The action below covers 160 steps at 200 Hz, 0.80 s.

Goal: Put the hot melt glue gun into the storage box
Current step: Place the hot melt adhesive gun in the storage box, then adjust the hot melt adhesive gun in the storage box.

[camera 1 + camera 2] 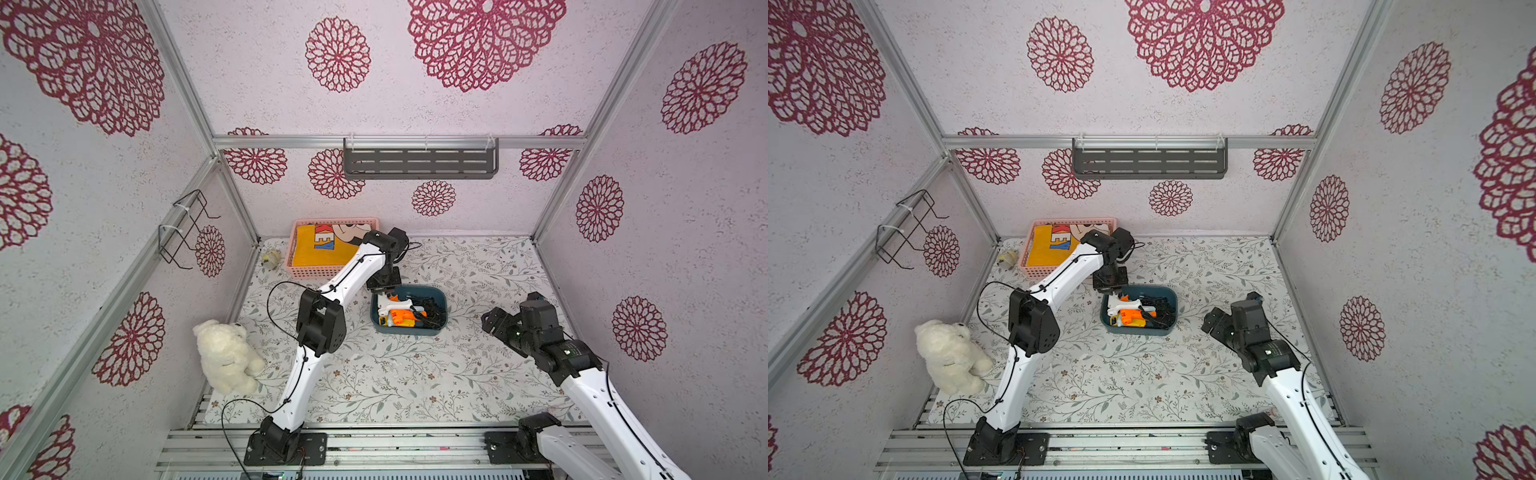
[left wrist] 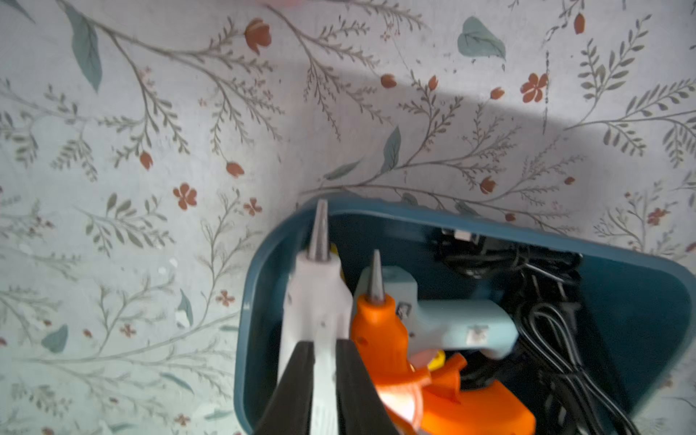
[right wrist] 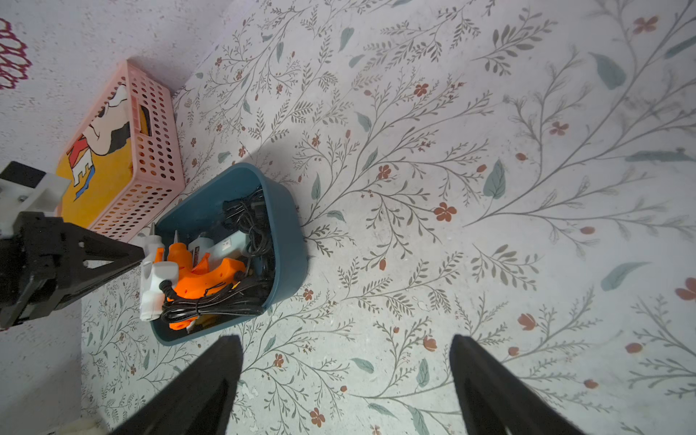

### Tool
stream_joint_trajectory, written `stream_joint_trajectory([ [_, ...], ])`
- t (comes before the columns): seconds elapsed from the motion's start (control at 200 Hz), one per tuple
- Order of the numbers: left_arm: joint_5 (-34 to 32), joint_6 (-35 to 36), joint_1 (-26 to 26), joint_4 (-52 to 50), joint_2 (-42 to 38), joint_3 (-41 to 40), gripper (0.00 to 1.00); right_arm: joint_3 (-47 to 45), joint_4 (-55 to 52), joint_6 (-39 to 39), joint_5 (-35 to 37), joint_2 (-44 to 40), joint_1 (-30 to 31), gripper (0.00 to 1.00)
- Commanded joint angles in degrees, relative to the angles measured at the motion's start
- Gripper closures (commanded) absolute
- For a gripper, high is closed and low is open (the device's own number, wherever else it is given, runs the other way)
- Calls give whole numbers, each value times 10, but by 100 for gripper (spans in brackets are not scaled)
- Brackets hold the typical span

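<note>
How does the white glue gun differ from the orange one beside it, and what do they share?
The white glue gun is clamped in the left gripper; the orange glue gun lies free. White sits against the storage box wall; orange lies further in. Both have silver cone nozzles pointing the same way.

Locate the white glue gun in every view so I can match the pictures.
Top view: white glue gun at the storage box's left end, just below picture centre.
Top view: white glue gun at the same end of the box, slightly left of centre.
Left wrist: clamped in the left pincer, beside the orange glue gun.
Right wrist: white glue gun at the box end nearest the left pincer.
Shared landmark: the teal storage box.
</note>
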Motion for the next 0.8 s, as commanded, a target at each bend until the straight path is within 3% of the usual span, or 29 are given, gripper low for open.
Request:
stream_joint_trajectory([
  [0.0,10,-4,-15,-25,-36,-15,85,-3,16,-8,-5,0,-3,7],
  [0.165,19,-14,-29,-7,-35,-64,84,-7,19,-7,-9,1,-3,7],
  [0.555,8,-15,-31,-27,-38,-83,83,-12,19,-5,-15,0,-3,7],
  [0.655,-4,-17,-32,-38,-54,-81,75,-10,20,-5,-16,2,-3,7],
  [0.736,-21,-23,-34,-48,-71,-73,53,-8,22,-5,-15,3,-4,7],
  [0.796,-30,-24,-37,-56,-83,-63,47,-7,22,-4,-15,3,-4,7],
])
